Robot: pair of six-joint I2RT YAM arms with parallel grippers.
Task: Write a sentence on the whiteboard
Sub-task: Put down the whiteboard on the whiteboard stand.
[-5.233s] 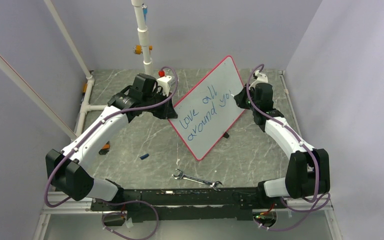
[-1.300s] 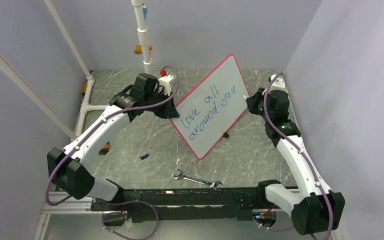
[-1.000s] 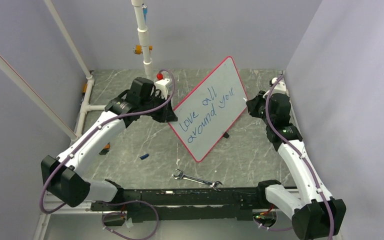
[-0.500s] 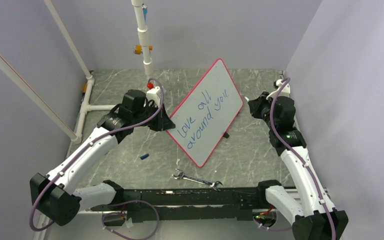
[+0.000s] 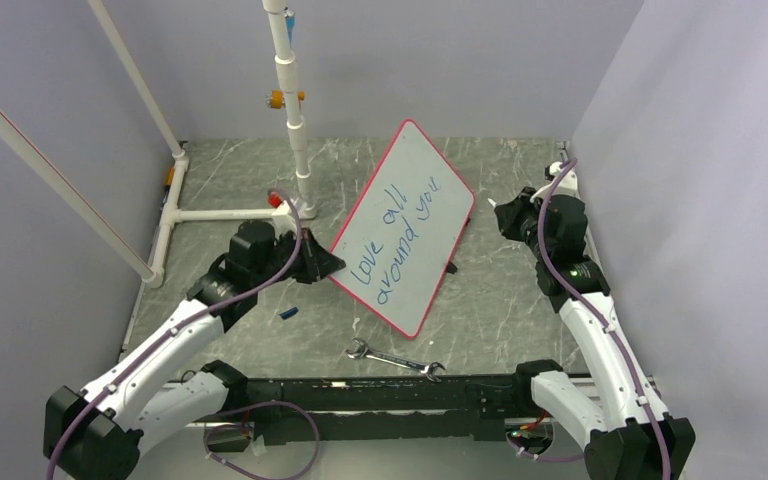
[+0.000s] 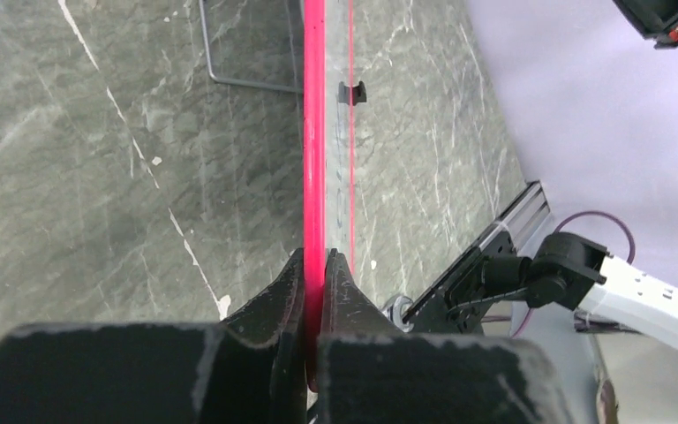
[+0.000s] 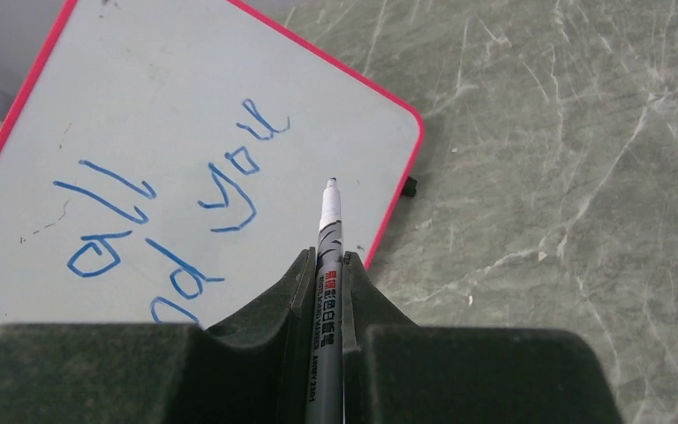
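Left wrist view showed left gripper [image 6: 316, 261] clamping the white, red-rimmed whiteboard [image 6: 315, 132] while turning it; right gripper [image 7: 328, 261] pinched a grey marker [image 7: 329, 228].

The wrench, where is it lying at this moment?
In the top view, the wrench lies on the table near its front edge, just below the whiteboard's nearest corner.

L wrist view: whiteboard [image 6: 315, 132] runs edge-on ahead of L jaws, writing unreadable, far end cut by frame top. R wrist view: start of sentence [image 7: 177, 208] lost behind R jaws and off frame left; rear of marker [image 7: 327, 265] buried betw. them.
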